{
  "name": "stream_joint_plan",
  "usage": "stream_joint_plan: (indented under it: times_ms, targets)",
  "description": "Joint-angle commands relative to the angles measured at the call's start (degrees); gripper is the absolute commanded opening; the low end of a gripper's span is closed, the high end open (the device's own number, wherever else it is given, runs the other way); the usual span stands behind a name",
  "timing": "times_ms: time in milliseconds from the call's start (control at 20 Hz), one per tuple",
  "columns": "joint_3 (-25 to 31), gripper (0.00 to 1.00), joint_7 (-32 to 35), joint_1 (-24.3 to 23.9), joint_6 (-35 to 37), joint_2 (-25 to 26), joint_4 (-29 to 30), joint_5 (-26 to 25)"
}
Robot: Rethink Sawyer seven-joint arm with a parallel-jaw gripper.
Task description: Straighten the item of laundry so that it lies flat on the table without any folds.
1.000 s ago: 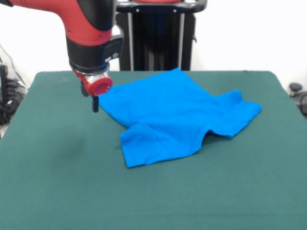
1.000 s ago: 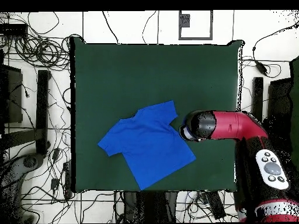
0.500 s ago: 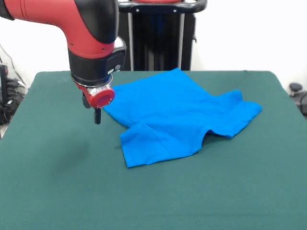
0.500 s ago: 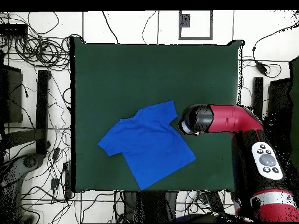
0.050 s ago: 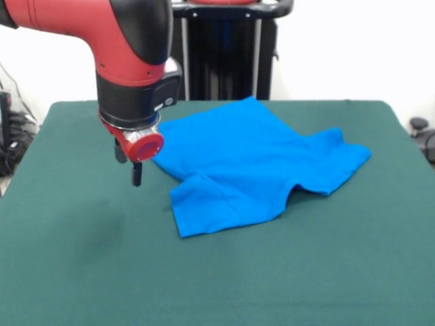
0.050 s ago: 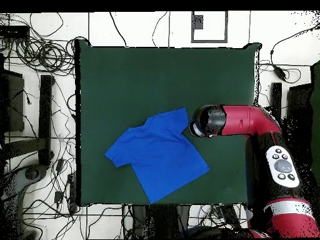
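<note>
Arm bent downward, gripper (image 5: 136, 175) (fingers unclear) beside T-shirt (image 5: 255, 166), above table (image 5: 81, 272)

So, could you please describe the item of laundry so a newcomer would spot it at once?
Start from the dark green table that fills the view. On it lies a bright blue short-sleeved T-shirt, beside the red and black arm's claw. It is the only cloth there.

My gripper (image 5: 136, 175) has slid along the T-shirt's (image 5: 251, 163) edge, away from my base and lower toward the table (image 5: 81, 272).
</note>
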Motion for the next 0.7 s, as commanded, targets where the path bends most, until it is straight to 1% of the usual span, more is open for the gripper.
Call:
stream_joint_plan:
  times_ms: [50, 250, 450, 700]
  targets:
    - [6.67, 1.00, -11.85, 3.94, 5.01, 3.98, -2.22, 1.34]
    - [6.67, 1.00, -11.60, 4.75, 5.90, 3.85, -2.74, 2.19]
    - [6.13, 1.00, -9.97, 6.41, 6.59, 4.15, -3.75, 2.98]
    - [5.91, 1.00, -9.42, 7.13, 6.63, 4.63, -4.18, 4.05]
